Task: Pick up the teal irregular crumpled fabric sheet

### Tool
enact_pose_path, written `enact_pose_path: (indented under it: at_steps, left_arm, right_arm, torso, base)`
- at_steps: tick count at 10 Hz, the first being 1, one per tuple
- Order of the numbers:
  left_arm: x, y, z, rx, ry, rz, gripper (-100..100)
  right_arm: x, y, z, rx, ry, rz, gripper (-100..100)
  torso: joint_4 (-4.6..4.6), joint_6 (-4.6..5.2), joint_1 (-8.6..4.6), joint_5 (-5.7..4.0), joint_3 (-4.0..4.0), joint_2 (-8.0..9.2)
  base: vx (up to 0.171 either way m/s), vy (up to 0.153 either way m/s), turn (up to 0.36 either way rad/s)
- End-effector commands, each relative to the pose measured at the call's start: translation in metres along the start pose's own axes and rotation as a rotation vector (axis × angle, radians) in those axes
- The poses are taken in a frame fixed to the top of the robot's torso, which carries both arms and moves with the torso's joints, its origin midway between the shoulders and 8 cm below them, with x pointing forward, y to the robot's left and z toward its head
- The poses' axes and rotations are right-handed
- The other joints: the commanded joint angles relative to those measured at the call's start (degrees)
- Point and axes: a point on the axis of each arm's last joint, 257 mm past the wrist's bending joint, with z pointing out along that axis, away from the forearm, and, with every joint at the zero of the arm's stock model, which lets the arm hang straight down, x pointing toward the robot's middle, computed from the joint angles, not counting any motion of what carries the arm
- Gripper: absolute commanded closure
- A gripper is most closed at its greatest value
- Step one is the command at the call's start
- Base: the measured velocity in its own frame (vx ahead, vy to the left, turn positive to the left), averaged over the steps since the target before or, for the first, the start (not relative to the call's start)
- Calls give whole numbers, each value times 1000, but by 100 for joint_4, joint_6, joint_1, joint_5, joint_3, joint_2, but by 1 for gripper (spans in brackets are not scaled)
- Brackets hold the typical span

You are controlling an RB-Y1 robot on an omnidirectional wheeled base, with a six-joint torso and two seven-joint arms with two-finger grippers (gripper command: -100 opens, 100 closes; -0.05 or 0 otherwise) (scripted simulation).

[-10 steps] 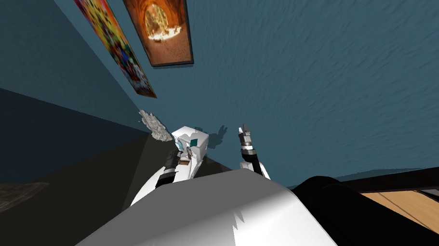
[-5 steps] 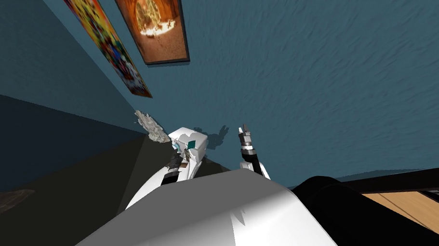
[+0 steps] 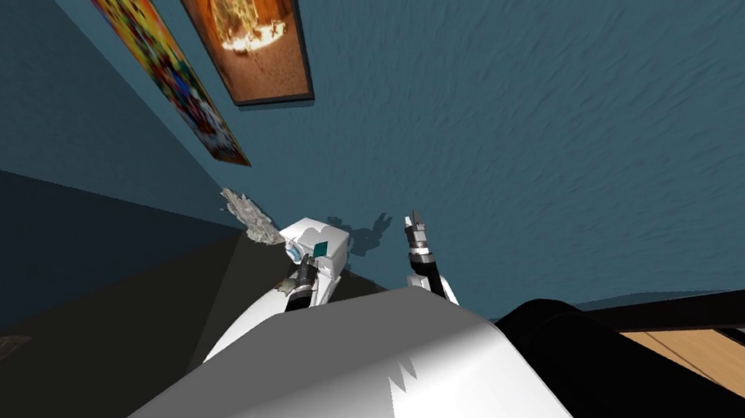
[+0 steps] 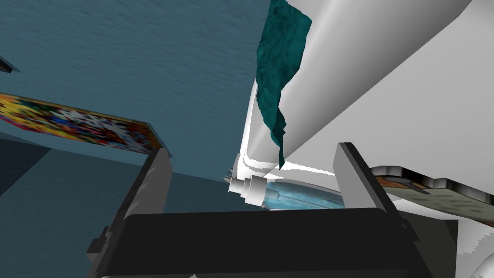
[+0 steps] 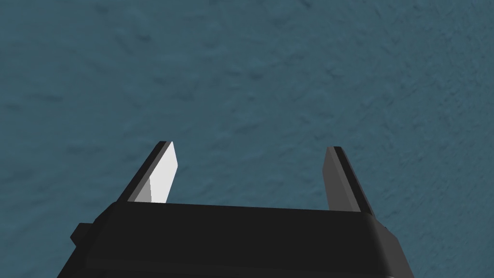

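the left gripper (image 4: pixel 258 179) is spread and empty, the teal fabric sheet (image 4: pixel 279 72) draped just beyond its fingertips on a white block (image 4: pixel 386 87). the right gripper (image 5: pixel 248 173), held apart, is spread too.

Two pictures hang high on the blue-green wall (image 3: pixel 534 107), far and to the left. One is an orange picture (image 3: pixel 248 34) in a dark frame (a glowing arch or tunnel, by the look of it). Left of it is a many-coloured picture (image 3: pixel 156 60). Below them, at the wall's foot, sits a ragged grey lump (image 3: pixel 247 217), just left of a white boxy thing (image 3: pixel 339 257). A clear bluish bottle (image 4: pixel 289 198) with a white cap lies close against that white thing. The near floor on the left (image 3: pixel 110 307) is dark. On the right, a strip of wood-coloured floor (image 3: pixel 705 357) shows past a black band (image 3: pixel 684 306).
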Motion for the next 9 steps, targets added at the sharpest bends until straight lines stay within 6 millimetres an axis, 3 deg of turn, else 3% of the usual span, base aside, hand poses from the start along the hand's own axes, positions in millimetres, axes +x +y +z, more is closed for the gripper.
enact_pose_path:
  at_steps: [1,2,3,4,6,7,9]
  left_arm:
    - [10,8,1,-7,-7,-31,-100]
    - [6,5,0,-4,-4,-18,-100]
    - [6,5,0,-4,-5,-21,0]
    - [8,1,9,-4,-4,-21,-100]
    - [9,1,9,-3,-3,-22,-100]
    - [8,2,8,-6,-4,-22,100]
    - [8,2,8,-8,-4,-21,100]
  right_arm:
    - [0,0,0,0,0,0,0]
    - [0,0,0,0,0,0,0]
    - [0,0,0,0,0,0,0]
    - [0,0,0,0,0,0,0]
    - [0,0,0,0,0,0,0]
    - [0,0,0,0,0,0,0]
    - [0,0,0,0,0,0,0]
  torso:
    - [0,0,0,0,0,0]
    - [0,0,3,0,1,1]
    - [1,-1,12,1,4,7]
    - [3,-1,15,2,7,12]
    - [-1,-1,19,3,-6,-11]
    - [1,7,23,5,-10,-20]
    - [5,5,23,3,-6,-17]
  base:
    - [32,-27,-10]
    - [14,-6,-8]
    - [0,0,0]
    - [50,9,5]
    - [48,2,9]
    - [0,0,0]
    - [0,0,0]
